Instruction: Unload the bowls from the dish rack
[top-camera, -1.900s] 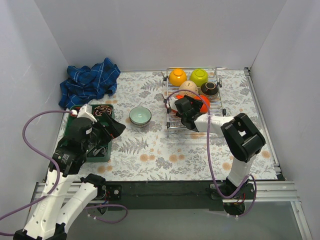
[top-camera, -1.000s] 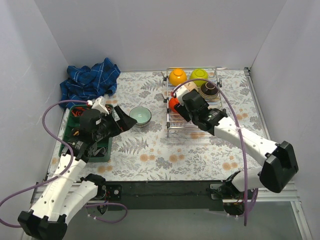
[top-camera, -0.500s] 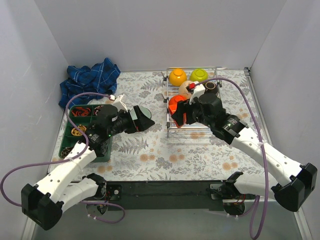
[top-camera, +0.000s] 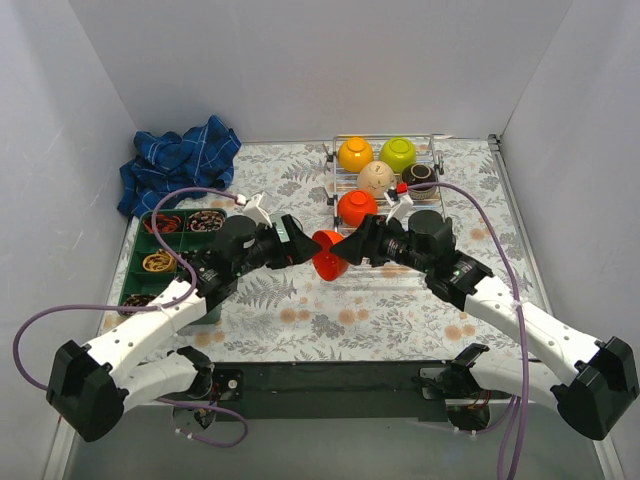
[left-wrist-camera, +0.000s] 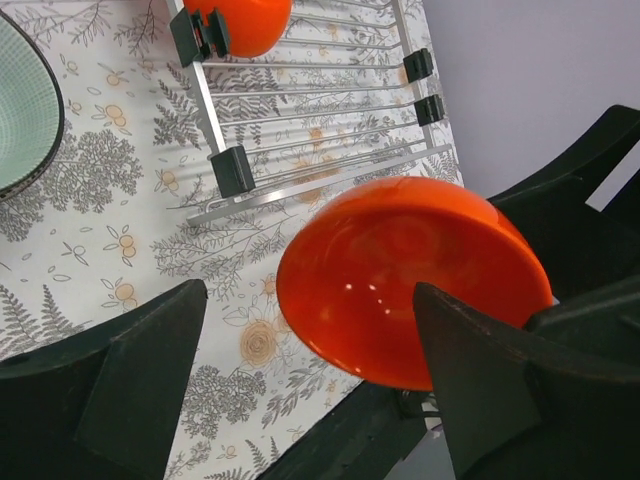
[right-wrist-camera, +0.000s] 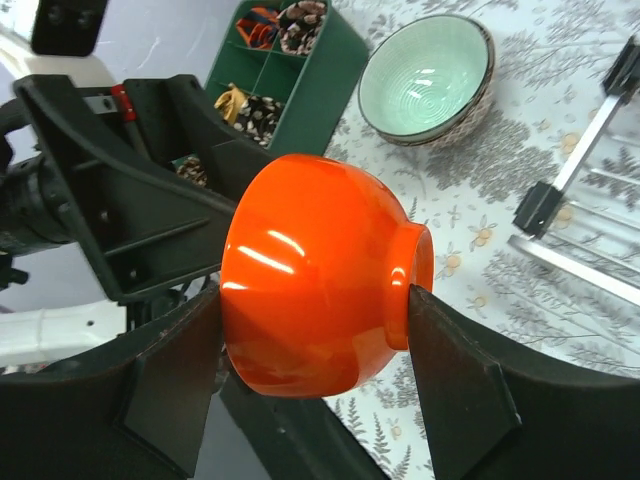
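Firmly grips red-orange bowl in right gripper, just left of dish rack; left gripper splayed wide, facing it.

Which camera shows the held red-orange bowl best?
Right wrist: the held red-orange bowl appears large and side-on, foot ring visible. Left wrist shows only its rounded side, partly hidden; top external shows it small.

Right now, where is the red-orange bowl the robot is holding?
In the top view, the red-orange bowl is clamped in the right gripper, just off the near left corner of the dish rack, with the open left gripper facing it.
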